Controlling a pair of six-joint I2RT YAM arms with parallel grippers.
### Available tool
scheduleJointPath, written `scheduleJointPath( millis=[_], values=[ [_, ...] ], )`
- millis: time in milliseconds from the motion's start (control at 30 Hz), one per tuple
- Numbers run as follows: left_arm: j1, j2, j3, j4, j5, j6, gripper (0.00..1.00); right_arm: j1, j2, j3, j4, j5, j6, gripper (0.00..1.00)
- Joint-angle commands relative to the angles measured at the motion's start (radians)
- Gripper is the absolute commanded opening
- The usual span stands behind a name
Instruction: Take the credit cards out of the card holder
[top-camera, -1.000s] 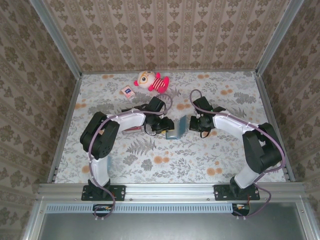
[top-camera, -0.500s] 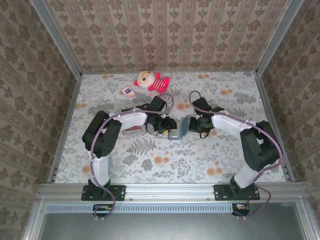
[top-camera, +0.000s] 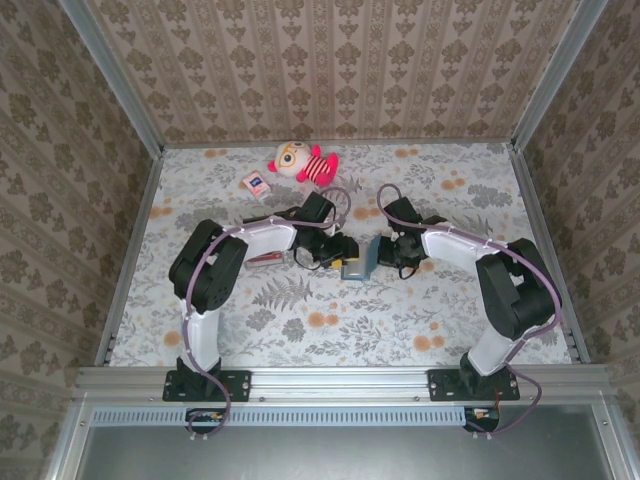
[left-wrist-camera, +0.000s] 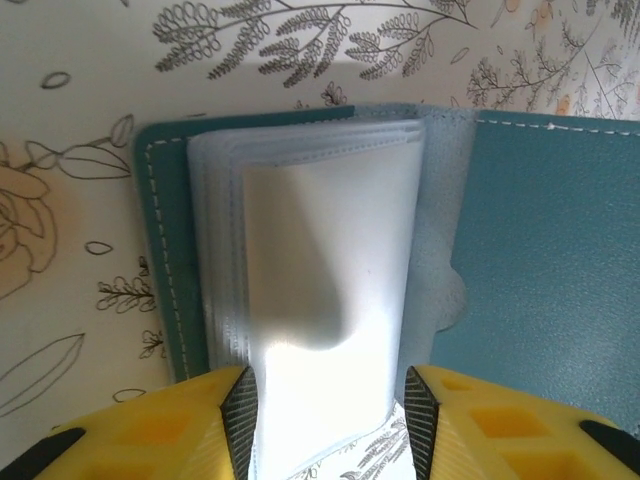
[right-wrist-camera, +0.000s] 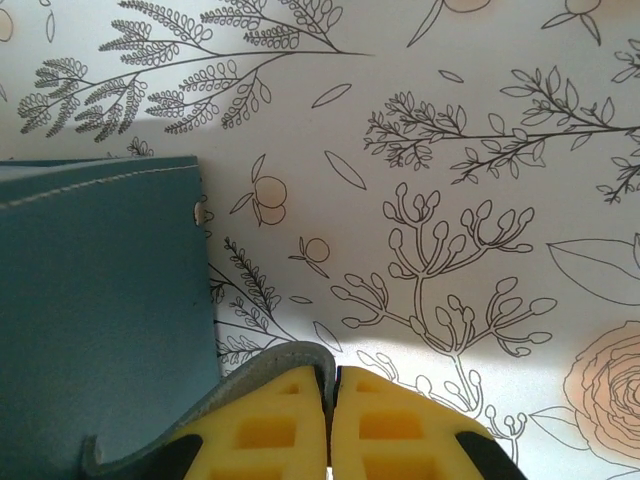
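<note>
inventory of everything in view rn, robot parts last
card holder: 1, teal, table centre, open, one cover lifted
clear sleeves: 1 stack, translucent, inside the card holder
plush toy: 1, red and cream, far side of table
packet: 1, white and red, left of the plush toy
block: 1, dark red, left of the card holder
table: 1, floral cloth
left arm: 1, white and black
right arm: 1, white and black
left gripper: 1, yellow, jaws apart astride the clear sleeves, grip unclear
right gripper: 1, yellow, shut on the card holder's cover edge
</note>
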Motion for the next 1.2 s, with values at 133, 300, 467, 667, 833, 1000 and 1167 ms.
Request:
scheduleJointPath(
  millis=[133,300,467,667,833,1000,1167],
  values=[
    [-0.023,0.031,0.056,-0.009,0.037,0.026,0.47,-0.003,0.021,-0.018,0.017,-0.026,0.008,0.07],
    [-0.028,0.037,0.065,-0.012,0.037,0.037,0.46,-0.003,0.026,-0.02,0.021,-0.03,0.011,0.07],
    [-0.036,0.037,0.057,0.059,0.087,0.014,0.45,-0.003,0.027,-0.02,0.024,-0.031,0.011,0.07],
    [-0.041,0.029,0.044,0.1,0.07,0.007,0.43,-0.003,0.027,-0.022,0.023,-0.031,0.012,0.07],
    [-0.033,0.012,0.018,0.119,0.051,0.004,0.38,-0.003,0.023,-0.023,0.026,-0.035,0.011,0.07],
    [-0.027,-0.013,-0.028,0.205,0.081,-0.024,0.29,-0.003,0.016,-0.031,0.059,-0.092,0.008,0.07],
    [-0.02,-0.03,-0.051,0.195,0.053,-0.02,0.17,-0.003,-0.002,-0.044,0.113,-0.164,0.011,0.07]
  ],
)
